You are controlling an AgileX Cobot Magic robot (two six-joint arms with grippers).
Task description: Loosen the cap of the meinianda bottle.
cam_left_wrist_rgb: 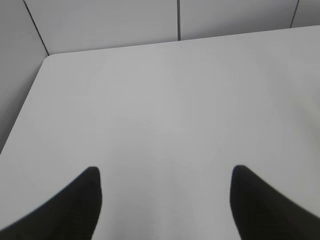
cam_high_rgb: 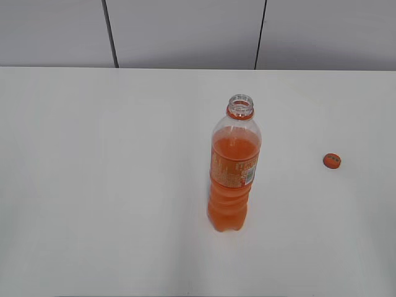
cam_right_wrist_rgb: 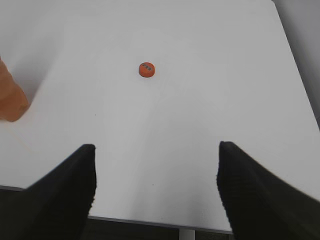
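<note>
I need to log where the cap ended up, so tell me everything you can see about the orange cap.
The cap is a small round orange piece that looks like plastic, with a faint dark marking on its top face. It is off the meinianda bottle, whose neck stands open, and lies flat on the white table, well to the bottle's right. Nothing touches it but the table. The right wrist view shows it ahead of the open right gripper, a little left of centre, not held.

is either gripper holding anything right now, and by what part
Nothing is held. Left gripper and right gripper are both open and empty; the cap lies on the table, off the meinianda bottle.
</note>
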